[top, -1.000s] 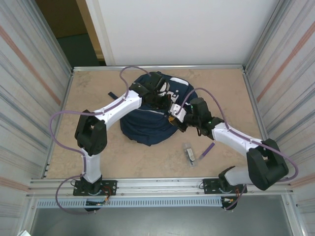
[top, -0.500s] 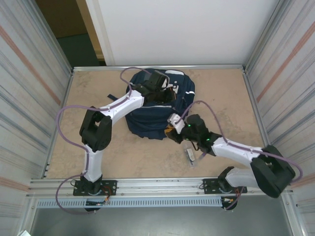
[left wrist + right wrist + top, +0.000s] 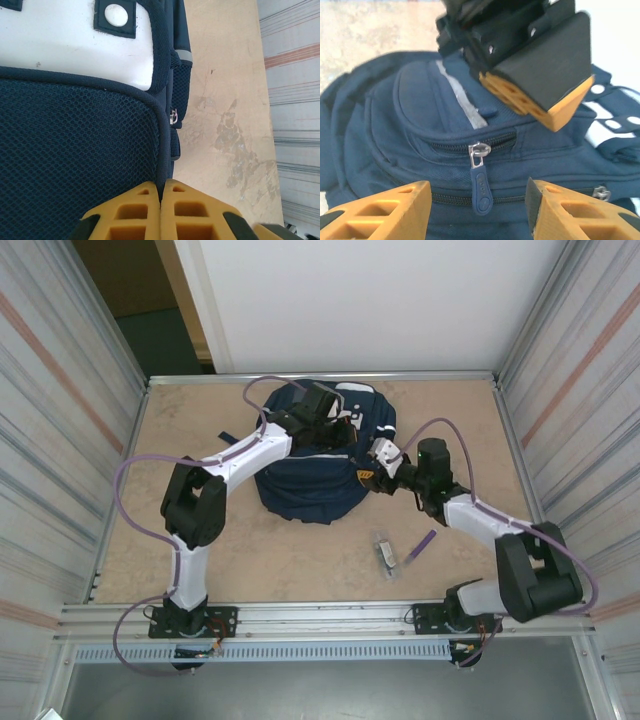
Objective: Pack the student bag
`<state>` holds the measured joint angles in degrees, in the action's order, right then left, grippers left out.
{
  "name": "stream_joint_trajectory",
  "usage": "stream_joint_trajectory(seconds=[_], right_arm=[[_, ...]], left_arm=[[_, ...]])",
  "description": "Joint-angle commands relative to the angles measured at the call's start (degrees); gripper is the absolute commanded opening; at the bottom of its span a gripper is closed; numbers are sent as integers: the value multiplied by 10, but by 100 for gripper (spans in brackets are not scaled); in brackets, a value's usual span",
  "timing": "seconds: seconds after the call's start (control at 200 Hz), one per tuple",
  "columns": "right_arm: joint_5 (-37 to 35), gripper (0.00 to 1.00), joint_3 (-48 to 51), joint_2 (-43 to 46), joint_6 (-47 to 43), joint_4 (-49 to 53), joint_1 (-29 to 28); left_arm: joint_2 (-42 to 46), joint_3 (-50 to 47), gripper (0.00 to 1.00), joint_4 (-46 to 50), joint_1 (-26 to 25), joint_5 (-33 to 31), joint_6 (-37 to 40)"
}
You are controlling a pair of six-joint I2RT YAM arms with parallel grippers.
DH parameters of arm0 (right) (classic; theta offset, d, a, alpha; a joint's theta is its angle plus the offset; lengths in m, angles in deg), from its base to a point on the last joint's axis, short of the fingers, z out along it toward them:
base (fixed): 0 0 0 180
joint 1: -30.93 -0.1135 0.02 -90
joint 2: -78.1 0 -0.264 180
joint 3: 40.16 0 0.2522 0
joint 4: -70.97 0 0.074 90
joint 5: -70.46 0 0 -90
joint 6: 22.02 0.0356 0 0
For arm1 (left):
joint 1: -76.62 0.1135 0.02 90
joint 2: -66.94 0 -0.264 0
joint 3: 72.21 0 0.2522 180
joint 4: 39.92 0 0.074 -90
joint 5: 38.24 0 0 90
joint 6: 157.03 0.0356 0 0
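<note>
Student bag (image 3: 310, 485): navy backpack lying on the desk (image 3: 200, 420), centred left to right and towards the far edge; white patches on its far part.
Left end effector (image 3: 335, 432): on top of the far half of the bag. In the left wrist view (image 3: 161, 197) its yellow fingers (image 3: 135, 210) are clenched together, with the piped edge of the bag's mesh panel (image 3: 75, 175) running into the seam between them.
White patch (image 3: 65, 45): just beyond the mesh panel, carrying a dark tab with a white dot.
Right end effector (image 3: 370, 477): at the right edge of the bag, pointing left. In the right wrist view (image 3: 477, 205) it is released, its two yellow fingers (image 3: 380, 212) spread wide and holding nothing.
Zipper pull (image 3: 481, 187): navy tab hanging from a silver slider on the bag's front pocket, seen between the spread fingers; contact cannot be told.
Purple strip (image 3: 420, 544): on the desk, near and right of the bag.
Small dark object (image 3: 386, 553): just left of the strip, apart from the bag.
</note>
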<state>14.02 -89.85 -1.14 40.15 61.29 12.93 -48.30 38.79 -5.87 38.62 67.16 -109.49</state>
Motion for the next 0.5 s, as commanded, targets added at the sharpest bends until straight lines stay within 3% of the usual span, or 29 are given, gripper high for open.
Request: stream_joint_trajectory(seconds=[0.0,0.07,0.185,0.251,0.326,0.496], right_arm=[[13,51,-40,-40,-68,17,-8],[12,46,-60,-60,-75,30,-8],[-3,17,-57,-63,-78,34,-24],[-23,6,-42,-47,-84,46,-39],[-44,0,-23,-29,-79,58,-57],[-103,0,21,22,4,69,-116]], left_arm=[[36,6,0,-22,-10,28,-8],[39,2,0,-22,-10,31,-7],[44,-3,0,-26,-10,23,-1],[42,-1,0,-31,-6,16,0],[34,7,0,-36,-2,13,-2],[20,26,0,-44,3,4,-5]])
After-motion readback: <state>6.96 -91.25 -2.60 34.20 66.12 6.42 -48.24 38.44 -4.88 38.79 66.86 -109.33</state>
